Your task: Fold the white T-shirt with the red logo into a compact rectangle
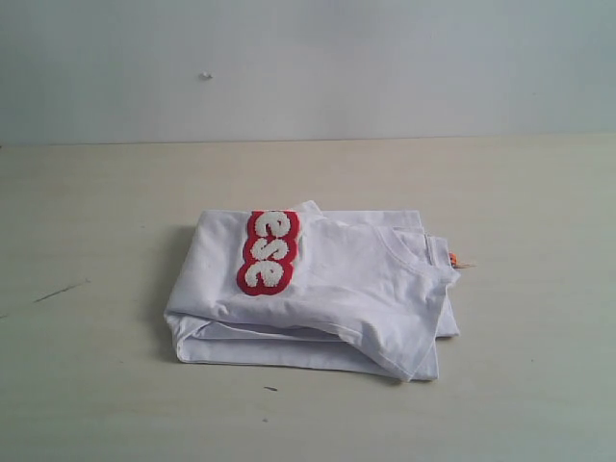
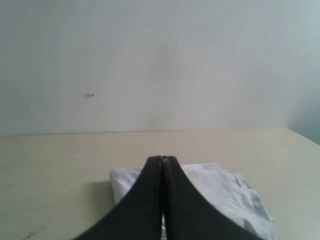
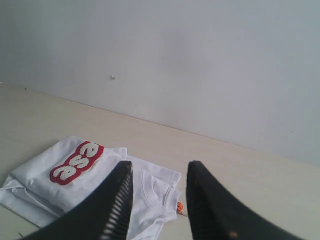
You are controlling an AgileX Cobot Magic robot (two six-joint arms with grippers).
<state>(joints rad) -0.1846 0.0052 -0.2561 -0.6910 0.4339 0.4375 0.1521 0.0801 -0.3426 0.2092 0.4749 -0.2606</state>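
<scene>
Item 1, left hand (image 2: 161, 159): two black fingers pressed tip to tip with nothing between them; raised above the worktop (image 1: 96, 385), aimed over the folded shirt toward the far wall (image 1: 385, 67)

Item 2, right hand (image 3: 160, 165): black fingers parted to a moderate gap, gripping nothing; held clear of the cloth and pointing nearly level toward the far wall

Item 3, white T-shirt (image 1: 337, 279): folded into a rough rectangle of several layers, lying mid-worktop; top layer slightly skewed, near-left edges gaping a little; ribbed collar (image 1: 414, 252) at the right end, orange neck tag (image 1: 454, 260) poking out beyond the right edge

Item 4, red logo (image 1: 268, 252): on the top layer, left of centre, running far to near; letters "ese" showing, the rest hidden at the far fold

Item 5, worktop: pale beige, matte; thin dark scratch (image 1: 60, 291) at left, small dark speck (image 1: 270, 389) just near of the shirt

Item 6, wall: plain pale grey-white, one small mark (image 1: 206, 76) left of centre
</scene>
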